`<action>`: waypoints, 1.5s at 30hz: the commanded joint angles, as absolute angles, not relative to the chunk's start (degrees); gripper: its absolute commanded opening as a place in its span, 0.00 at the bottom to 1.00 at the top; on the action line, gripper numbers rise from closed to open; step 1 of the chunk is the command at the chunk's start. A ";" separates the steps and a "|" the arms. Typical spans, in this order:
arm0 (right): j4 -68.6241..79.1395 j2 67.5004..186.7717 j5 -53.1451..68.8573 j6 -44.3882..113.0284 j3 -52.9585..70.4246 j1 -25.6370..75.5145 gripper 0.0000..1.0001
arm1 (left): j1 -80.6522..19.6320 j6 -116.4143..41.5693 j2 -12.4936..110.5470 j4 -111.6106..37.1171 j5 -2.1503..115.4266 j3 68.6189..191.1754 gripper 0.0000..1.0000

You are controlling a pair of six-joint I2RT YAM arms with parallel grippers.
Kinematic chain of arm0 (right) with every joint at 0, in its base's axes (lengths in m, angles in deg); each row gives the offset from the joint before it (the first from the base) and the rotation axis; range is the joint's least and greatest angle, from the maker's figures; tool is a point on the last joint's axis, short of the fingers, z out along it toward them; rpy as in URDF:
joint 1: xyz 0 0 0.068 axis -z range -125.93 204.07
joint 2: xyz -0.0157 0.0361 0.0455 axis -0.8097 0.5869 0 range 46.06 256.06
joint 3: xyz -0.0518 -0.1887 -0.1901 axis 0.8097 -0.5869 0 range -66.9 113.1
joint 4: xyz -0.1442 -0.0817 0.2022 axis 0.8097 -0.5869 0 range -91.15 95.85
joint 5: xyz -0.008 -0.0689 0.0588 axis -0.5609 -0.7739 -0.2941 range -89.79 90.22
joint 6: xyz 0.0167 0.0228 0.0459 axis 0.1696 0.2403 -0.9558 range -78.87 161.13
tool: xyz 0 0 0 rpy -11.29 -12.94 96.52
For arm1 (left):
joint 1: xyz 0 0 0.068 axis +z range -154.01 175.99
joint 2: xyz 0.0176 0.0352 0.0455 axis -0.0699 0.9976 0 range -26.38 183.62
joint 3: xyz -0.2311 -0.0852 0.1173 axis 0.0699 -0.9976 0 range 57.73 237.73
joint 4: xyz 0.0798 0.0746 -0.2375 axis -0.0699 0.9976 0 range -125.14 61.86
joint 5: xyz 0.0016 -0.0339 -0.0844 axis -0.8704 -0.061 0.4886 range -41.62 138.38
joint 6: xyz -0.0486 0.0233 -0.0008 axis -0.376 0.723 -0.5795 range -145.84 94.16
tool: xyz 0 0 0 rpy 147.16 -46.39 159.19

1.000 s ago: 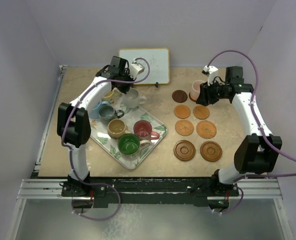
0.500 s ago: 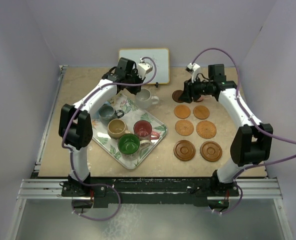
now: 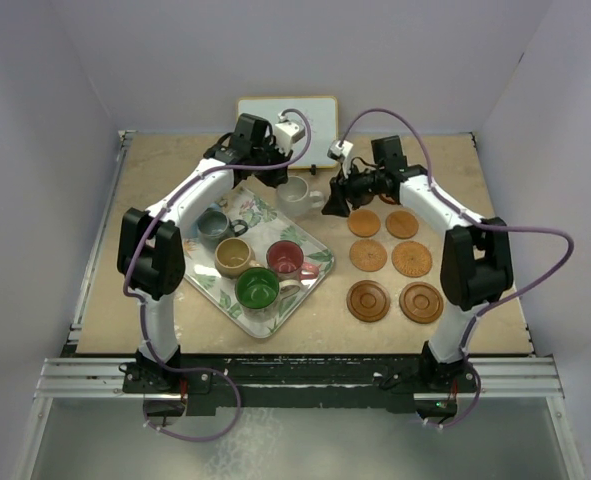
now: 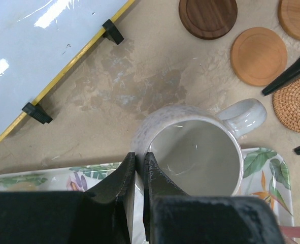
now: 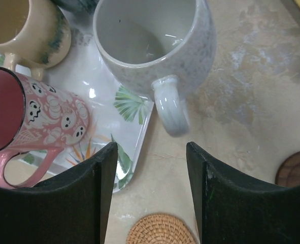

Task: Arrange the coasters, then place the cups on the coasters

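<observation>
My left gripper (image 4: 138, 158) is shut on the rim of the off-white cup (image 4: 195, 152), one finger inside and one outside. The cup (image 3: 295, 196) is at the far right corner of the leaf-patterned tray (image 3: 310, 285), its handle (image 5: 171, 109) pointing at my right gripper (image 5: 151, 147). That gripper (image 3: 331, 200) is open just short of the handle and holds nothing. Several coasters lie in two columns right of the tray, among them an orange one (image 3: 364, 222), a woven one (image 3: 412, 259) and a dark one (image 4: 208, 18). Grey-blue (image 3: 215, 225), tan (image 3: 233, 257), red (image 3: 285, 258) and green (image 3: 257, 288) cups stand on the tray.
A yellow-framed whiteboard (image 3: 287, 130) stands at the back, just behind both grippers. My right forearm (image 3: 415, 200) reaches across the top of the coaster columns. Purple walls enclose the table on three sides.
My right arm has swung left from the far coasters to the off-white cup, and its jaws have opened wider. My left gripper has carried that cup to the right, toward the tray's corner.
</observation>
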State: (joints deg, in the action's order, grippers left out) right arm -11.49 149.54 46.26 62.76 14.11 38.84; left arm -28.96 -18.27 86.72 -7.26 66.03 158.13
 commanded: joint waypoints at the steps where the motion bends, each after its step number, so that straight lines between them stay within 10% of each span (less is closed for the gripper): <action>1: -8.60 151.19 46.26 65.77 17.65 37.62 0.60 | -29.41 -20.49 81.07 -13.16 70.34 160.97 0.03; 11: -6.89 157.02 45.48 66.30 21.21 35.55 0.51 | -29.46 -20.60 81.02 -13.20 70.96 159.60 0.03; 21: -7.43 158.46 45.56 67.85 21.61 33.76 0.00 | -29.43 -20.75 79.71 -13.73 71.95 156.06 0.03; 33: -11.37 152.33 43.27 70.13 19.22 36.14 0.00 | -26.85 -18.79 78.88 -13.72 71.87 157.24 0.04; 45: -5.68 150.98 37.13 69.36 21.05 46.16 0.00 | -21.53 -18.80 78.10 -14.17 71.83 156.34 0.41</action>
State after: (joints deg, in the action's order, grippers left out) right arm -13.22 154.61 38.19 69.12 18.05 43.72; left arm -22.34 -19.21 81.50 -11.59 70.73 155.50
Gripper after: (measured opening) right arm 0.216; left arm 0.343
